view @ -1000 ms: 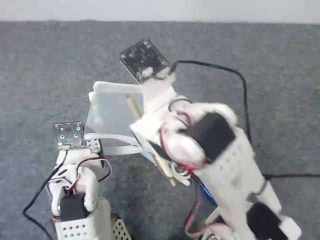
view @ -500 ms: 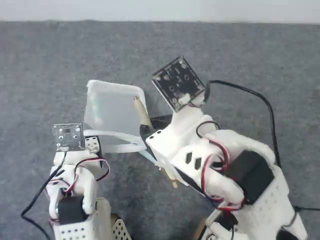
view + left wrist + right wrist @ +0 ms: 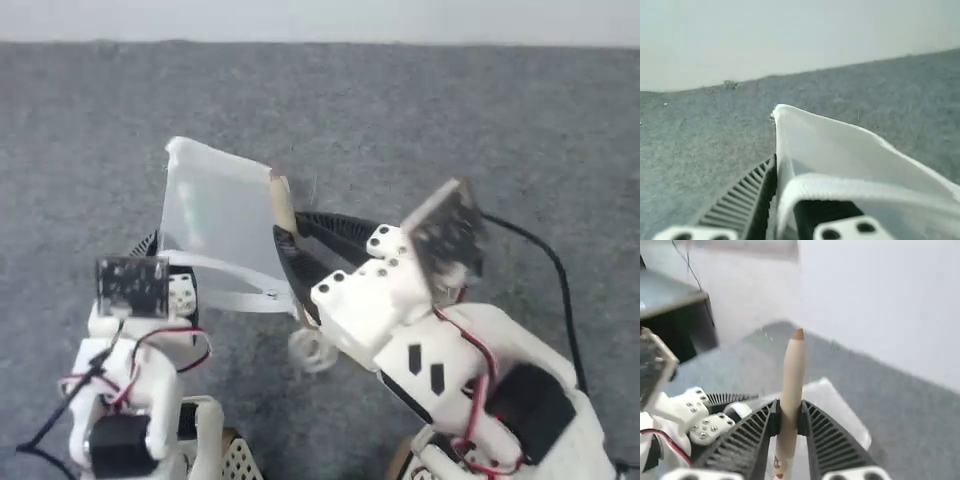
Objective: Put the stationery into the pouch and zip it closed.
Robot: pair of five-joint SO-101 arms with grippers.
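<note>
Gripping a pencil at mid-shaft, the right gripper was closed on it beside the open edge of the pouch. The left gripper pinched the pouch's rim. The pencil appeared light, stiff and smooth, liable to pivot. The pouch appeared thin and limp, best held by its firmer zipper band.

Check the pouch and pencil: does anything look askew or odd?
Nothing spilled or damaged. The pouch stands tilted, pinched by the left gripper; the pencil, clamped in the right gripper, sits at its edge, not clearly inside.
</note>
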